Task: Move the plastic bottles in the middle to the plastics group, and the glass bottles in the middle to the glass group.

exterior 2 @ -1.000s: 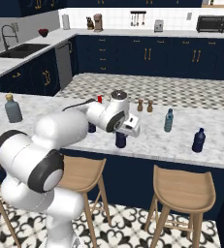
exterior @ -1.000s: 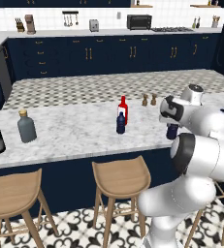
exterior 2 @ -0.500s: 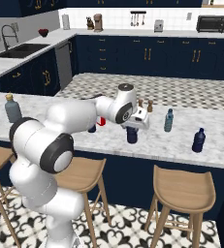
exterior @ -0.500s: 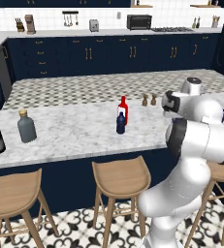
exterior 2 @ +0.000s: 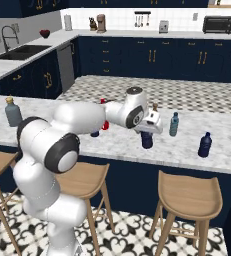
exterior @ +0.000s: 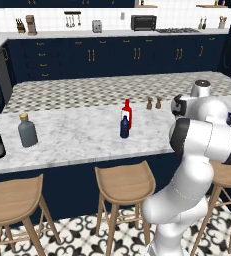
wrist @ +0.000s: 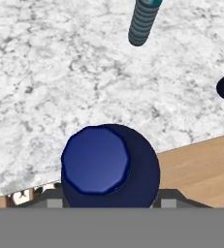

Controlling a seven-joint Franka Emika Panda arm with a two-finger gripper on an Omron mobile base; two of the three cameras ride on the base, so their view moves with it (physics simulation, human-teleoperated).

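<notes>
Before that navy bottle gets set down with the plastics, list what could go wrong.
1. The gripper holds the navy bottle near the counter's front edge; released there, it may tip off onto the stool.
2. The teal bottle and another navy bottle stand close ahead; a swing could knock them.
3. The grip sits high, near the cap, so it might slip.

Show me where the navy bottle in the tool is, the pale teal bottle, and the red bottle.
Navy bottle in the tool (wrist: 96, 164): hand view, on its blue cap.
Pale teal bottle (exterior 2: 174, 125): right base view, on its body.
Red bottle (exterior: 127, 113): left base view, on its upper body.
</notes>
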